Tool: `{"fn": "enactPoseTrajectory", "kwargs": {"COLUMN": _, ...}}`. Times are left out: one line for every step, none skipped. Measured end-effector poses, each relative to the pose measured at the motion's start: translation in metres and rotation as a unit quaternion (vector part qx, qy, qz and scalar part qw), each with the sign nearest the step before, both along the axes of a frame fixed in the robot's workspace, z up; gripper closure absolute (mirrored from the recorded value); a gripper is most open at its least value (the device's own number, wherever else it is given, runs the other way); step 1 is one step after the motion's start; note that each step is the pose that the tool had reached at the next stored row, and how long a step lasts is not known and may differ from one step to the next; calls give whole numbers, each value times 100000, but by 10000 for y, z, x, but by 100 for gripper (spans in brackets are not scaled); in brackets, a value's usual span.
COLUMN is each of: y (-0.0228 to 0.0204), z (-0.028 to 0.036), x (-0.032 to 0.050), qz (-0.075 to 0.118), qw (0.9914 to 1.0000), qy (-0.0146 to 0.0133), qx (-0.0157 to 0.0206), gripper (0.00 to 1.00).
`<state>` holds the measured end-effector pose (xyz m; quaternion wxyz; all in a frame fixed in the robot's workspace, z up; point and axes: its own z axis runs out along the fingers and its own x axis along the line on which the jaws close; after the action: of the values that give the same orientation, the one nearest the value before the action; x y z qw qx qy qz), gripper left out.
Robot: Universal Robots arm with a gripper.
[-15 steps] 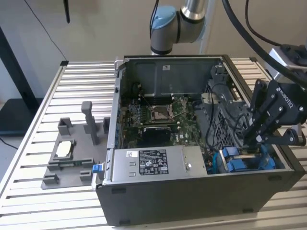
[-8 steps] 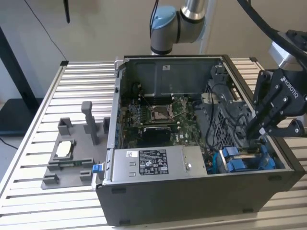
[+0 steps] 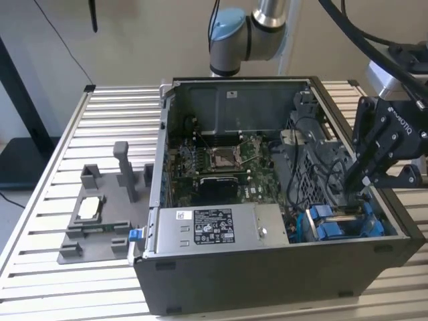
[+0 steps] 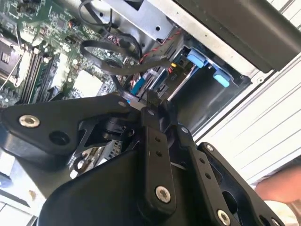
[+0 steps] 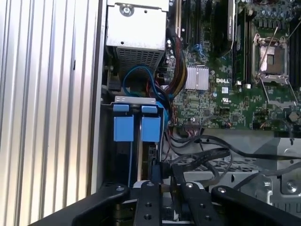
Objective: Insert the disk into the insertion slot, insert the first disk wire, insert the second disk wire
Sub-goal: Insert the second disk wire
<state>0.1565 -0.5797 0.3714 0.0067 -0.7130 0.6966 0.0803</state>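
In the exterior view my gripper (image 3: 351, 182) reaches down into the open computer case (image 3: 267, 281) at that view's right, just above the drive bay. The disk (image 3: 342, 226) sits in the bay in its blue carrier, beside a second blue carrier. Its blue tabs (image 5: 151, 127) lie straight ahead of my fingers in the first wrist view, and they appear beyond the fingertips (image 4: 197, 59) in the second wrist view. My gripper (image 5: 163, 173) (image 4: 149, 104) is shut on a small black connector of a disk wire, close to the rear edge of the disk. Black cables (image 5: 207, 157) loop beside it.
A silver labelled power-supply box (image 3: 214, 227) lies along the case front, the motherboard (image 3: 221, 157) behind it. A grey fixture (image 3: 93, 217) with a chip stands on the slatted table at the exterior view's left. A hand (image 4: 282, 188) shows beside the case.
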Motion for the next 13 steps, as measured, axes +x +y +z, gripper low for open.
{"fn": "enactPoseTrajectory", "kwargs": {"y": 4, "z": 0, "x": -29, "qz": 0, "qw": 100000, "qy": -249, "qx": 3, "gripper": 76}}
{"fn": "enactPoseTrajectory", "kwargs": {"y": 6, "z": 2, "x": -61, "qz": -3, "qw": 99999, "qy": -473, "qx": 5, "gripper": 76}}
{"fn": "enactPoseTrajectory", "kwargs": {"y": 8, "z": 3, "x": -95, "qz": -6, "qw": 99998, "qy": -686, "qx": 5, "gripper": 76}}
{"fn": "enactPoseTrajectory", "kwargs": {"y": 9, "z": 5, "x": -130, "qz": 0, "qw": 99996, "qy": -886, "qx": 7, "gripper": 76}}
{"fn": "enactPoseTrajectory", "kwargs": {"y": 9, "z": 8, "x": -167, "qz": 1, "qw": 99994, "qy": -1094, "qx": 12, "gripper": 76}}
{"fn": "enactPoseTrajectory", "kwargs": {"y": 9, "z": 10, "x": -203, "qz": -3, "qw": 99991, "qy": -1355, "qx": 16, "gripper": 76}}
{"fn": "enactPoseTrajectory", "kwargs": {"y": 10, "z": 10, "x": -227, "qz": -5, "qw": 99985, "qy": -1746, "qx": 13, "gripper": 76}}
{"fn": "enactPoseTrajectory", "kwargs": {"y": 11, "z": 11, "x": -245, "qz": -6, "qw": 99969, "qy": -2499, "qx": 11, "gripper": 76}}
{"fn": "enactPoseTrajectory", "kwargs": {"y": 12, "z": 12, "x": -256, "qz": -1, "qw": 99943, "qy": -3380, "qx": 19, "gripper": 76}}
{"fn": "enactPoseTrajectory", "kwargs": {"y": 12, "z": 22, "x": -265, "qz": 4, "qw": 99922, "qy": -3939, "qx": -3, "gripper": 76}}
{"fn": "enactPoseTrajectory", "kwargs": {"y": 12, "z": 46, "x": -270, "qz": -4, "qw": 99915, "qy": -4122, "qx": -4, "gripper": 76}}
{"fn": "enactPoseTrajectory", "kwargs": {"y": 12, "z": 68, "x": -273, "qz": 0, "qw": 99910, "qy": -4249, "qx": 3, "gripper": 76}}
{"fn": "enactPoseTrajectory", "kwargs": {"y": 12, "z": 101, "x": -275, "qz": 0, "qw": 99907, "qy": -4321, "qx": 18, "gripper": 76}}
